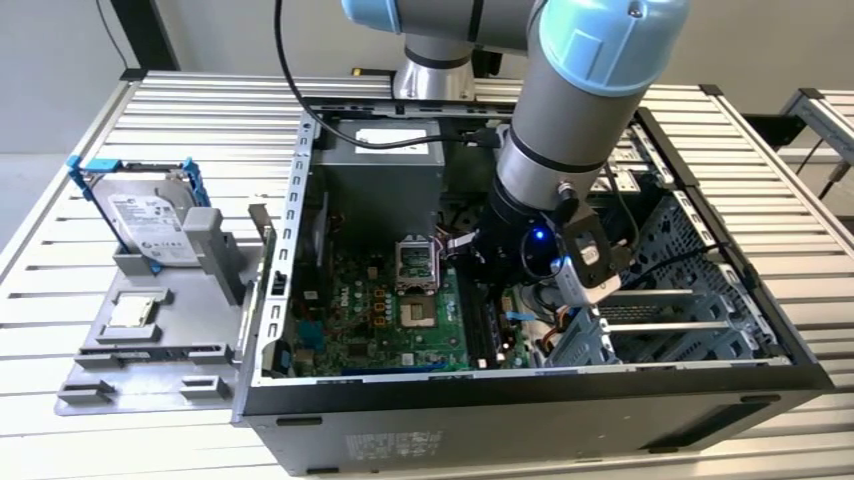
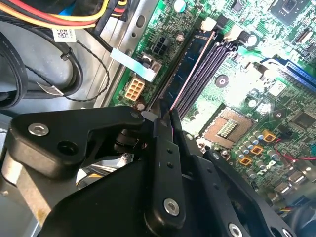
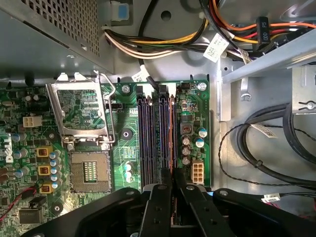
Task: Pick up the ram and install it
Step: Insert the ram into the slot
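Already the pickup is done: the tool (image 3: pixel 170 183) pinches the ram (image 3: pixel 172 133) edge-on between its fingers (image 2: pixel 167 148), low inside the case (image 1: pixel 534 385) over the motherboard (image 1: pixel 400 320). In both wrist views the stick sits along the outermost of the slots (image 3: pixel 153 136), apparently in or just above it; whether it is fully seated I cannot tell, so pressing home may remain. Its long axis runs parallel to the slots, away from the tool toward the white latches (image 2: pixel 210 23).

Arm reaching steeply downward, wrist low, claw (image 3: pixel 171 183) fingers pinched nearly together
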`<state>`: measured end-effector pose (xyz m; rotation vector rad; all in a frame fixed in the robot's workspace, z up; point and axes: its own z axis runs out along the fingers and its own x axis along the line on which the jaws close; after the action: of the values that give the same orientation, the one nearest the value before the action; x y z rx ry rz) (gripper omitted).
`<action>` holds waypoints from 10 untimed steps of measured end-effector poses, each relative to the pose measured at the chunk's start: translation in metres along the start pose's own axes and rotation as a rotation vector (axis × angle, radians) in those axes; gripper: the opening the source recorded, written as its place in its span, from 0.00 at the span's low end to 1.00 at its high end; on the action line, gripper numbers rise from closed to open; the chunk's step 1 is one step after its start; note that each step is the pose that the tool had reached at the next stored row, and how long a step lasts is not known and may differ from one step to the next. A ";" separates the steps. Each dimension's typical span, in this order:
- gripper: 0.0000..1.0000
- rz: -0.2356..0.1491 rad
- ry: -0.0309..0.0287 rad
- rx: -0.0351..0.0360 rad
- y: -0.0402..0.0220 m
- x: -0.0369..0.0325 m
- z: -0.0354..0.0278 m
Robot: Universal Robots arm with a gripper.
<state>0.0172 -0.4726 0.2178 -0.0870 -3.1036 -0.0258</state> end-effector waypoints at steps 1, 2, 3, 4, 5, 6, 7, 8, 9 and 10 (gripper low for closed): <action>0.00 0.000 0.0000 0.0000 0.0000 0.0000 0.0000; 0.00 0.000 0.0000 0.0000 0.0000 0.0000 0.0000; 0.00 0.000 0.0000 0.0000 0.0000 0.0000 0.0000; 0.00 0.000 0.0000 0.0000 0.0000 0.0000 0.0000; 0.00 0.000 0.0000 0.0001 0.0000 0.0000 0.0000; 0.00 0.000 0.0000 0.0000 0.0000 0.0000 0.0000; 0.00 0.000 0.0000 0.0000 0.0000 0.0000 0.0001; 0.00 0.000 0.0000 0.0001 0.0000 0.0000 0.0001; 0.00 0.000 0.0001 0.0003 0.0000 0.0000 0.0001; 0.00 0.000 -0.0001 0.0008 0.0000 0.0000 0.0001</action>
<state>0.0172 -0.4726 0.2178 -0.0870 -3.1036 -0.0246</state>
